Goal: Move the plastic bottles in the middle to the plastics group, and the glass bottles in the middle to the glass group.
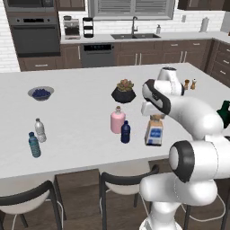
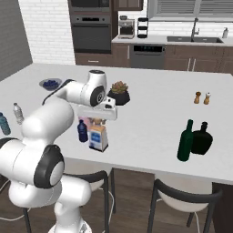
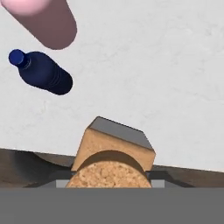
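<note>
Gripper (image 2: pixel 98 122): directly above the square bottle (image 2: pixel 98 138)'s cork; grasp cannot be confirmed.
Hand view: cork top, navy bottle (image 3: pixel 43 73) beside pink bottle (image 3: pixel 46 19).
Right base view: green bottle (image 2: pixel 185 141) far right.
Left base view: water bottles (image 1: pixel 37 137) far left.
Bench (image 1: pixel 76 117): white island, kitchen behind.

Navy bottle (image 1: pixel 126 132) between pink bottle (image 1: pixel 117 120) and cork-topped bottle (image 1: pixel 154 132).

Blue bowl (image 1: pixel 41 93) far left on counter (image 1: pixel 81 90); potted succulent (image 1: pixel 124 91) mid-counter; salt-pepper shakers (image 2: pixel 202 98) right; dark jug (image 2: pixel 201 139) beside.
</note>
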Robot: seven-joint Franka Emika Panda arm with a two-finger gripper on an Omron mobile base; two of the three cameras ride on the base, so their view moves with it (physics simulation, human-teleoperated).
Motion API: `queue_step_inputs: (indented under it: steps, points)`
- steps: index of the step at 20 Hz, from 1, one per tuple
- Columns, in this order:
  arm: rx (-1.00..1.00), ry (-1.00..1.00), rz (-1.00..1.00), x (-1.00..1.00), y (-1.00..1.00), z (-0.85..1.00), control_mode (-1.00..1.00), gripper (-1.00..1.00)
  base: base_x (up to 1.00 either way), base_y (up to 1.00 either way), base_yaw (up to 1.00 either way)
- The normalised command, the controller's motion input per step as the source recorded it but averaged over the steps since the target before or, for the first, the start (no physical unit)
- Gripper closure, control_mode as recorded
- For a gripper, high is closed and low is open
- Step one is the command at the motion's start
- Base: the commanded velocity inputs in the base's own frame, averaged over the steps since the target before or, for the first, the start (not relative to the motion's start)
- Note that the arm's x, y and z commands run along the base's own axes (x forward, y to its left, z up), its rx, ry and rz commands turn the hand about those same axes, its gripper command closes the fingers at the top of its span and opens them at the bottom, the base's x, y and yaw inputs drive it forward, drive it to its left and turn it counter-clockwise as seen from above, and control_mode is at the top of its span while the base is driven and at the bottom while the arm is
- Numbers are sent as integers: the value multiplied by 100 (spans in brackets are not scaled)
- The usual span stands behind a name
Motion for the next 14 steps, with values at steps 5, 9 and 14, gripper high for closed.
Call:
queue_step_inputs:
  steps: [5,9,14]
  points:
    - [-3,0,-19,24,-57,1,-100,100,0,0,0]
    - [-2,0,-12,38,-72,0,-100,100,0,0,0]
    - [0,0,-16,31,-82,0,-100,100,0,0,0]
